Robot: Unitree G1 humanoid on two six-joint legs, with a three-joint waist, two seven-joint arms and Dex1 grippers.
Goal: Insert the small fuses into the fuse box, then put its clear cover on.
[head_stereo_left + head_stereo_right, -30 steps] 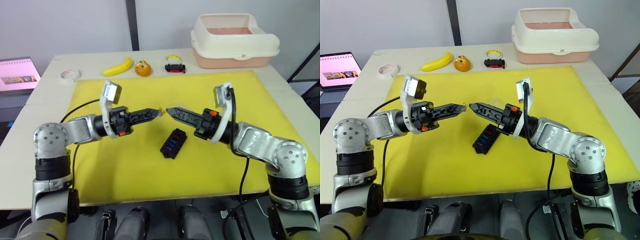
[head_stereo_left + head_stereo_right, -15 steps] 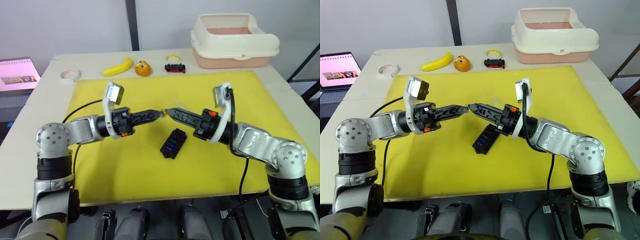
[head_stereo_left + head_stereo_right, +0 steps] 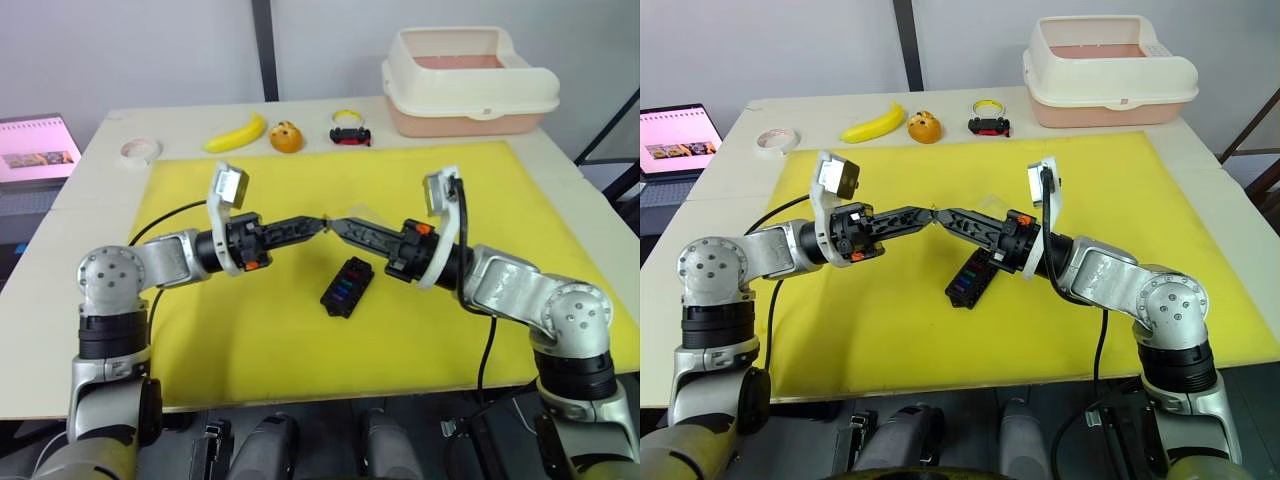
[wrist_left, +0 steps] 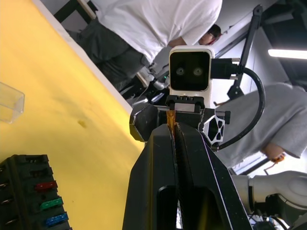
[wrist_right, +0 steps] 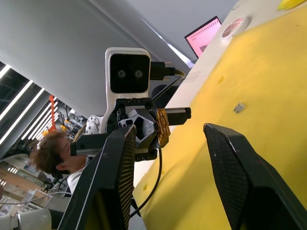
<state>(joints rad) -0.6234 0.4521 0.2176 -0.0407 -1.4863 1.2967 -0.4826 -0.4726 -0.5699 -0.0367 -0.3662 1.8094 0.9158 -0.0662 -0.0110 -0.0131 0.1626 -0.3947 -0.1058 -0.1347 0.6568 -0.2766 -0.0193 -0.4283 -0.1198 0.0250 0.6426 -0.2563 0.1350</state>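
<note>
Holding a small brown fuse (image 5: pixel 161 127) pinched in the tip of the left gripper (image 3: pixel 318 224), meeting the right gripper (image 3: pixel 336 225) nose to nose above the yellow mat (image 3: pixel 250 330), the right one's fingers (image 5: pixel 230 167) standing wide apart around the fuse. Lying just below and slightly toward the right arm, the fuse box (image 3: pixel 347 287), long axis running away from the robot and a little slanted, black with coloured fuses already showing in its slots. Resting farther back on the mat, the clear cover (image 4: pixel 9 102), not yet being used.
</note>
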